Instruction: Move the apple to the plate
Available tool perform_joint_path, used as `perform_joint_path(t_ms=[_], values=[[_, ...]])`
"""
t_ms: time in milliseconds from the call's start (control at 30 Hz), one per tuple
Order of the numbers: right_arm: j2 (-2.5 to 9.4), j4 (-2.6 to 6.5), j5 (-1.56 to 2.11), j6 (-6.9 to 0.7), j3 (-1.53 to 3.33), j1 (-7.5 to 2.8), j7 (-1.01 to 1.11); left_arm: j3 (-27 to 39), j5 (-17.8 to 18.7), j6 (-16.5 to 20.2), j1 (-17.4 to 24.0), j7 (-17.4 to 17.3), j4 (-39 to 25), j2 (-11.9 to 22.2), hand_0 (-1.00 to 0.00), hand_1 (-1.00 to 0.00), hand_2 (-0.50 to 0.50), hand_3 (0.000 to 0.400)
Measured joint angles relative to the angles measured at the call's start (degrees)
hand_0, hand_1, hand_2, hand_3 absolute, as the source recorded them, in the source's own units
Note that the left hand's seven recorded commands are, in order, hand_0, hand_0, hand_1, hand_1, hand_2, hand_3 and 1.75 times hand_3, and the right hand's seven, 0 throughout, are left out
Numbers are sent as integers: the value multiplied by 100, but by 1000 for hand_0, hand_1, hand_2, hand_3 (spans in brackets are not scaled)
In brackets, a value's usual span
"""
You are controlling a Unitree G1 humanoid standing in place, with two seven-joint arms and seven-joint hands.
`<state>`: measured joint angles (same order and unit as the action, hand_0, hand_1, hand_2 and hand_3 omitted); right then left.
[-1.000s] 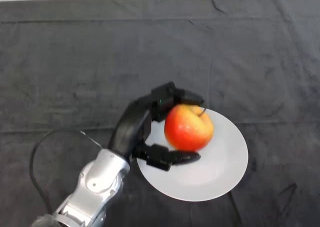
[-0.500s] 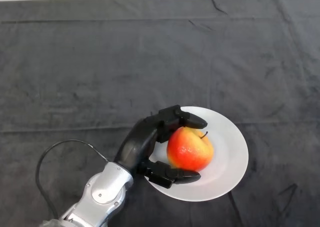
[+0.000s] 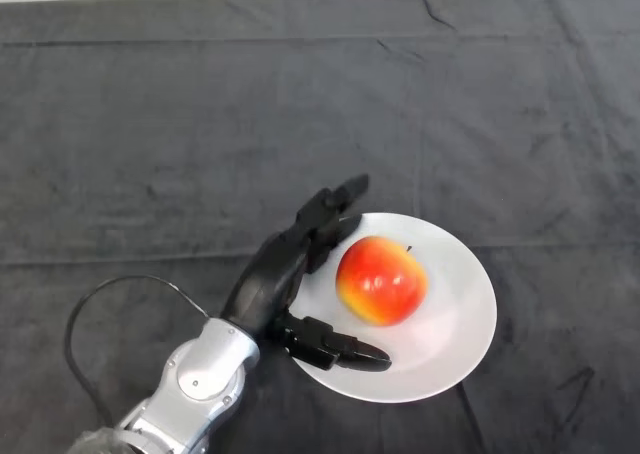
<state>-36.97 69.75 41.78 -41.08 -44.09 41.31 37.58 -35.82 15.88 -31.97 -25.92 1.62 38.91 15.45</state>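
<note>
the apple (image 3: 381, 280) sits on the white plate (image 3: 460, 334), a little left of the plate's middle, tipped onto its side with its stem pointing toward the far right; the left hand (image 3: 275, 279) is released, fingers (image 3: 335, 206) splayed out straight beyond the plate's far-left rim and the thumb (image 3: 340, 350) lying low over the near-left rim, neither one visibly touching the fruit, though the nearest finger is just beside its left flank; judging from this, the placing looks done and what remains is only to draw the hand clear; the risk lies there: if the hand pulls away along a line that sweeps the fingers or thumb rightward, it could nudge the apple and set it rolling across the smooth, shallow plate, perhaps over the rim onto the dark cloth (image 3: 200, 124); the thumb could also catch the plate's edge and drag or tilt the plate as the arm retreats; the apple is nearly round, so it has hardly any long axis; its stem-to-base line is tipped well over, away from the robot and to the right, with the redder side facing up and right and a yellower patch low on the near left; being that round, it would probably roll readily if knocked.
</note>
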Motion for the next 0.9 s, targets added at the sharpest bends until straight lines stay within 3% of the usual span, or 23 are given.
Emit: perform_joint_path(t_ms=[200, 467, 900], values=[[0, 0, 0, 0, 0, 0, 0, 128, 108, -116, 1, -265, 6, 266, 0, 0, 0, 0], [0, 0, 0, 0, 0, 0, -1, 922, 373, -523, 3, -520, 79, 740, 0, 0, 0, 0], [0, 0, 0, 0, 0, 0, 0, 1896, 547, -1000, 16, -521, 610, 813, 0, 0, 0, 0]])
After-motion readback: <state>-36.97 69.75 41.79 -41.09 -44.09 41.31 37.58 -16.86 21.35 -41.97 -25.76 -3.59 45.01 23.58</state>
